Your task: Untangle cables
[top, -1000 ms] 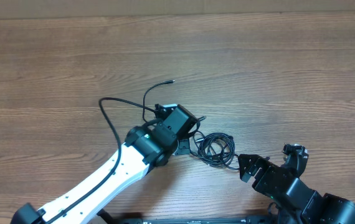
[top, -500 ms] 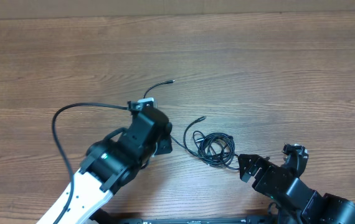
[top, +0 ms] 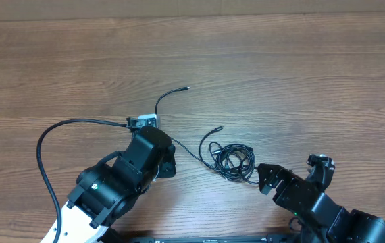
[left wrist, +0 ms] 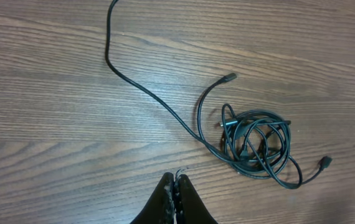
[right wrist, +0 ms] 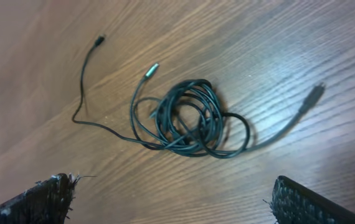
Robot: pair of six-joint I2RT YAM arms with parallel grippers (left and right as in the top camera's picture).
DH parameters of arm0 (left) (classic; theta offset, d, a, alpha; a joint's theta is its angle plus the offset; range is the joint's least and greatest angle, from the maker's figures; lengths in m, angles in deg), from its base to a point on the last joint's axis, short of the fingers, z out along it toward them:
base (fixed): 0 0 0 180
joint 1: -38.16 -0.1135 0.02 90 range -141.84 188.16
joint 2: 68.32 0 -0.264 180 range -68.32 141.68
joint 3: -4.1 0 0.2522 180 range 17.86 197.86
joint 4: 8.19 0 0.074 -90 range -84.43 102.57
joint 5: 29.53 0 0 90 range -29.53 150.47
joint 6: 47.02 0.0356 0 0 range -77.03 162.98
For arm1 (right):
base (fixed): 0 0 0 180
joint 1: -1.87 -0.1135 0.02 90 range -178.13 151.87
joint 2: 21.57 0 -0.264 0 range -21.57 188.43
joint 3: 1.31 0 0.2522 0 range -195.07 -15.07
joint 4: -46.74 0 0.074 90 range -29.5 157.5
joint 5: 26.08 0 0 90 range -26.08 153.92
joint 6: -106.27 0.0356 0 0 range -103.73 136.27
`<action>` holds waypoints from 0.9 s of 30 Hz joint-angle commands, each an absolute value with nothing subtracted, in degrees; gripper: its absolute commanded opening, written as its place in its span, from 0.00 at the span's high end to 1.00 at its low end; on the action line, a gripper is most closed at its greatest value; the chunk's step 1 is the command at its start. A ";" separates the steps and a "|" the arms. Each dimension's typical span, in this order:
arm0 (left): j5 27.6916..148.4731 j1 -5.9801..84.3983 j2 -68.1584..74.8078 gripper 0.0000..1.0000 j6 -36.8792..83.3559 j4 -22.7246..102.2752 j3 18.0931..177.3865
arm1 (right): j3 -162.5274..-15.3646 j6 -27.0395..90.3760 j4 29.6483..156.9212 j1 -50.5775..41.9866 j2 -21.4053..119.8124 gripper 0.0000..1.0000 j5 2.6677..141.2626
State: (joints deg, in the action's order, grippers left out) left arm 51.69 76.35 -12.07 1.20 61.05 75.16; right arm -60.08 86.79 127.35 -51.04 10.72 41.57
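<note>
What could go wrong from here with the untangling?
1. The left gripper is shut on nothing, apart from the cable tangle; unless it opens first, it would only shove the tangle.
2. The right gripper is open beside the tangle, pinning nothing; pulling the long strand now would likely drag or tighten the knot.

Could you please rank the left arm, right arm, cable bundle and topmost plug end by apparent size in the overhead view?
1. left arm, largest, though nearer the camera
2. right arm, partly cut off by the frame
3. cable bundle
4. topmost plug end, smallest
</note>
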 commanded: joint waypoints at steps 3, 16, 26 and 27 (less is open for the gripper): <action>53.07 76.01 -12.36 0.96 1.83 60.99 75.82 | -61.07 86.99 123.13 -50.88 10.42 0.00 41.03; 55.62 76.01 -12.62 0.96 2.33 53.64 75.84 | -58.58 87.01 112.49 -50.88 12.25 0.27 55.47; 65.48 76.11 -7.31 0.53 2.29 53.45 74.51 | -57.31 86.84 116.29 -50.88 15.95 0.04 48.76; 66.47 76.11 -5.71 0.53 1.81 53.38 74.24 | -58.14 86.81 117.01 -50.88 15.88 0.01 47.98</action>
State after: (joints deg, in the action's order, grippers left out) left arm 59.54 76.35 -10.02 2.46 53.53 75.16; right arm -56.30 86.75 115.92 -51.04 16.69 52.96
